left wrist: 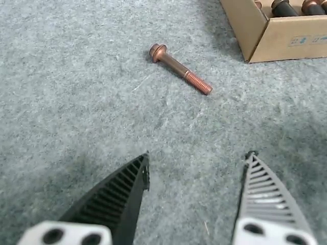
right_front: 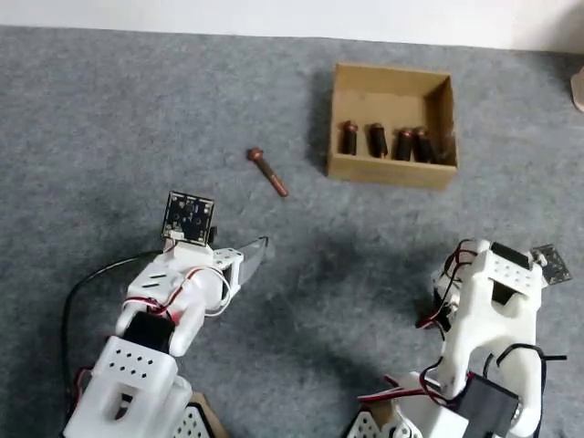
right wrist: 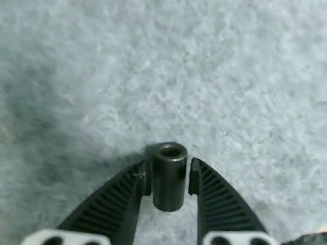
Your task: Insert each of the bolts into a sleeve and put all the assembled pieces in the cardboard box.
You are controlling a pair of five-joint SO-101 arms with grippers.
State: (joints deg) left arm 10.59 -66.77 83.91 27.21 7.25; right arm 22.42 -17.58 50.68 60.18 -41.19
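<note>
A copper bolt [right_front: 267, 172] lies loose on the grey carpet, left of the cardboard box [right_front: 388, 171]. My left gripper [right_front: 254, 253] is open and holds nothing, a short way on the near side of the bolt. The left wrist view has the bolt [left wrist: 180, 69] ahead of the spread left gripper [left wrist: 198, 159], with the box corner [left wrist: 286, 38] beyond. My right gripper [right wrist: 169, 174] is closing on a black sleeve [right wrist: 169, 176], whose open bore faces the camera. The right arm [right_front: 493, 292] stands at the lower right, well short of the box.
Several assembled pieces [right_front: 388, 141] lie in a row inside the box, also seen in the left wrist view as dark pieces [left wrist: 283, 6]. Grey carpet [right_front: 137, 109] covers the whole surface. A pale wall edge runs along the far side.
</note>
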